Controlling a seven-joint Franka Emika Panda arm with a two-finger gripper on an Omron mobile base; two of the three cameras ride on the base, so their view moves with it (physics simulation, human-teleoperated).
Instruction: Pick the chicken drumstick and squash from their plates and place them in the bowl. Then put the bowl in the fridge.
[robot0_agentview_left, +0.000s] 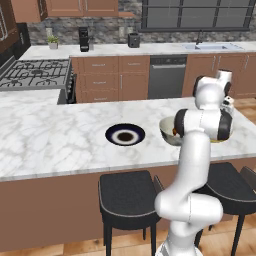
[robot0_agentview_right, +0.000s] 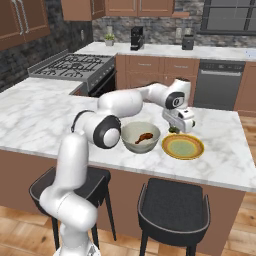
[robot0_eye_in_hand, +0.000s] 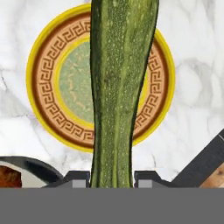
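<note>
My gripper is shut on the squash, a long dark green speckled one that hangs lifted above the yellow-orange plate. From the right base view the gripper hovers just behind that plate, right of the pale bowl. The reddish-brown chicken drumstick lies inside the bowl. The black plate with a white ring sits bare to the left of the bowl. The fridge is out of view.
Two dark stools stand under the island's front edge. A stove lies at the back left. Bare marble stretches left of the black plate.
</note>
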